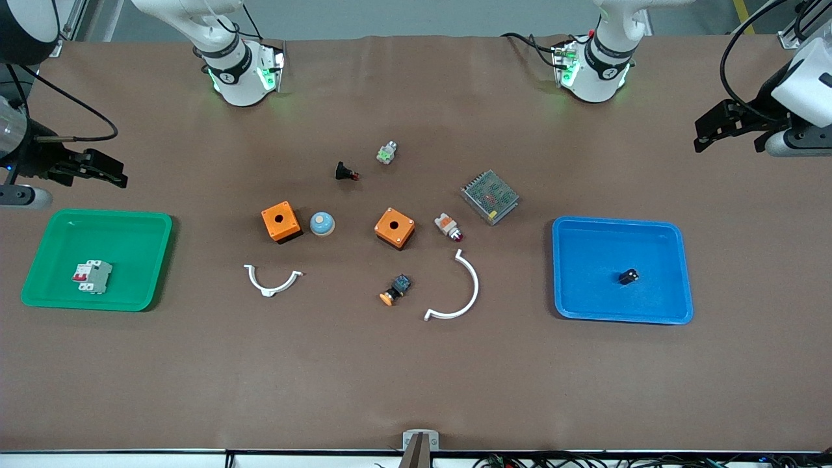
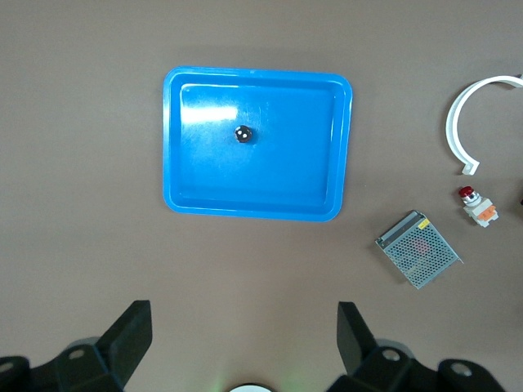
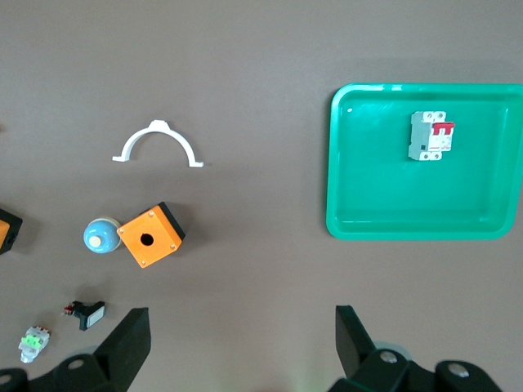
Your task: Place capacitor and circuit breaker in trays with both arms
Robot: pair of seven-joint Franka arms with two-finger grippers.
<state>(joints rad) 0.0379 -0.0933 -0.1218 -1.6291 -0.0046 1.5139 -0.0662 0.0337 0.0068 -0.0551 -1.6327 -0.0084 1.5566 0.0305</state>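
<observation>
Capacitor (image 1: 628, 277) in blue tray (image 1: 676, 273), breaker (image 1: 91, 277) in green tray (image 1: 146, 260): task looks done. Left gripper (image 1: 728, 130), right gripper (image 1: 97, 170) raised at table ends, fingers spread, empty.

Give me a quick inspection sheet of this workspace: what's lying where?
Surface: brown table.
Job's things: capacitor in the blue tray; circuit breaker in the green tray.
Clutter: two orange boxes, push-buttons, two white curved clips, metal mesh box between the trays.
Grippers: left gripper above the table near the blue tray, right gripper near the green tray; both empty, fingers open.
Cables: black ones at the bases.
Surroundings: two other white robot arms at the back edge, grey floor behind.
</observation>
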